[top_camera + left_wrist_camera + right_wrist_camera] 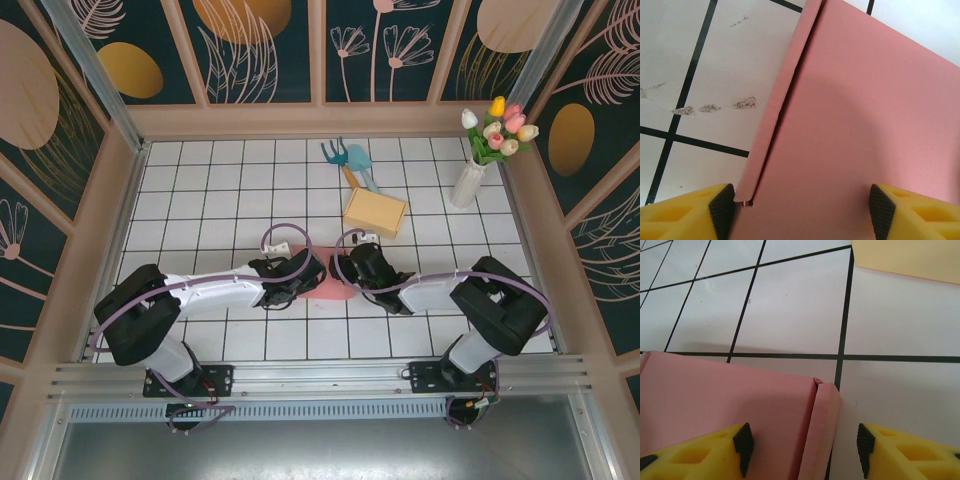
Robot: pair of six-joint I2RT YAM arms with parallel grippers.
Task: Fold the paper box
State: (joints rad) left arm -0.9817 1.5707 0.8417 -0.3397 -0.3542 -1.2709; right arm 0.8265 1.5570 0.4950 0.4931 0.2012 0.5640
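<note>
The pink paper box (336, 291) lies flat on the white tiled table between my two grippers. In the left wrist view its wide panel (860, 130) has a narrow side flap (775, 125) folded up along the left edge. My left gripper (802, 212) is open and straddles this end of the box, with the left pad (722, 207) right at the flap's corner. In the right wrist view my right gripper (804, 447) is open over the box's other end, and a narrow raised flap (822, 430) stands between its pads. From above, the left gripper (300, 276) and the right gripper (352, 266) face each other.
A yellow folded box (375, 212) sits just beyond the grippers, and its edge shows in the right wrist view (905, 257). Teal garden tools (350, 158) lie behind it. A white vase of tulips (467, 183) stands at the back right. Wooden walls ring the table.
</note>
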